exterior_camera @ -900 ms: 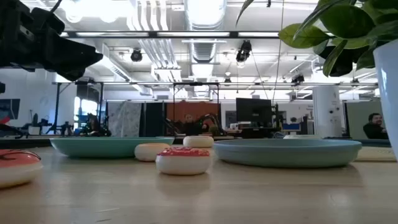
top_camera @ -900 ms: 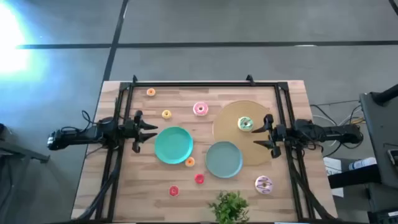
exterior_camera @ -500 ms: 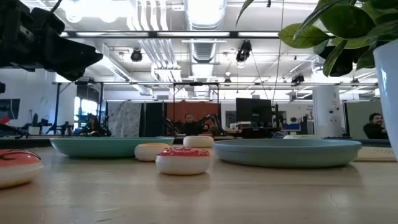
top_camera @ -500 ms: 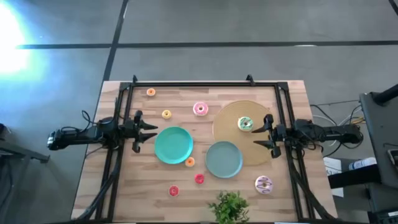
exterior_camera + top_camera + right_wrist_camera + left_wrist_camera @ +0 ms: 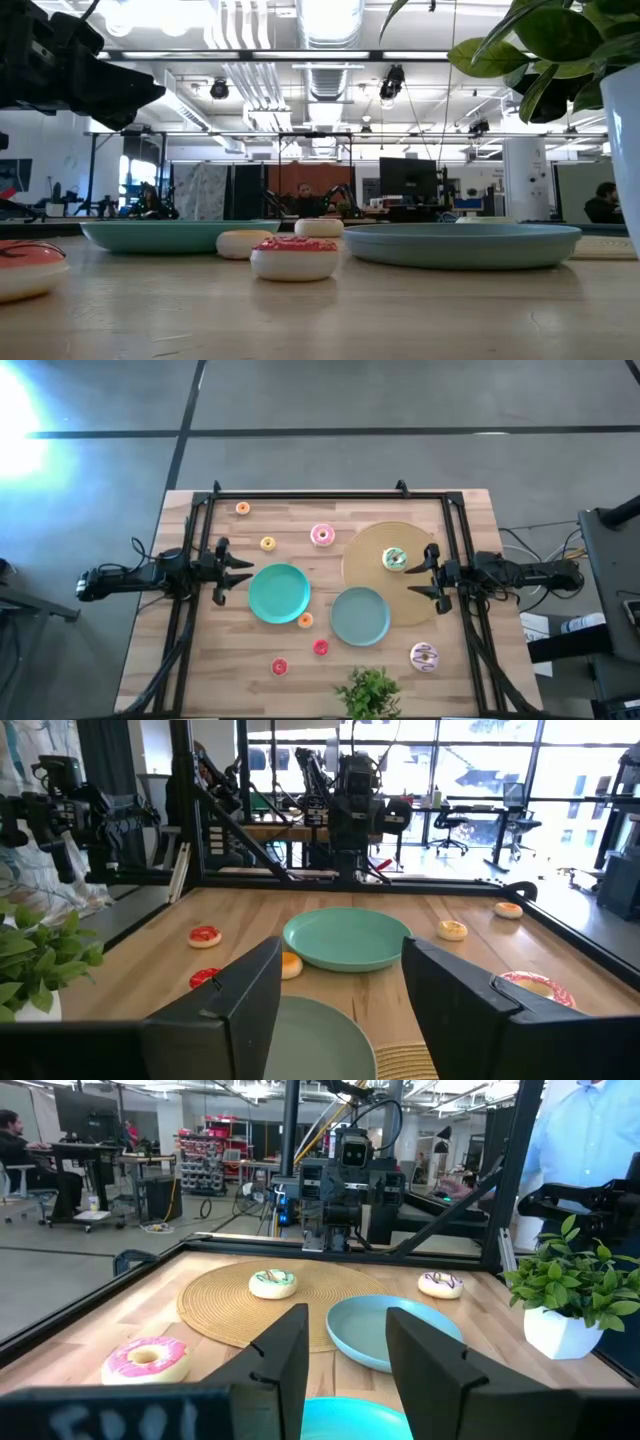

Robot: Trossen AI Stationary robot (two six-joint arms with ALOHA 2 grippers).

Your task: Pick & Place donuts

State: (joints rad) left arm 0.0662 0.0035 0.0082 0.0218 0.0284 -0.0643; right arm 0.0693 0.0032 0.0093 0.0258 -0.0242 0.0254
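The pink donut [image 5: 322,535] lies on the bare wood near the far edge. The green one [image 5: 394,559] rests on the tan woven mat [image 5: 372,545]. The white-purple one [image 5: 424,656] sits near the right front corner. Tiny orange [image 5: 242,508], yellow [image 5: 267,544] and red [image 5: 279,666] rings lie scattered on the table. My left gripper [image 5: 222,571] hovers open at the left edge, beside a teal plate [image 5: 279,593]. My right gripper [image 5: 428,572] hovers open at the right edge, just right of the green donut.
A second teal plate [image 5: 359,615] lies at the centre front, overlapping the mat. A small potted plant [image 5: 369,692] stands at the near edge. A black frame [image 5: 306,495] runs around the table's far and side edges. Another red ring [image 5: 320,647] and an orange one [image 5: 305,620] lie between the plates.
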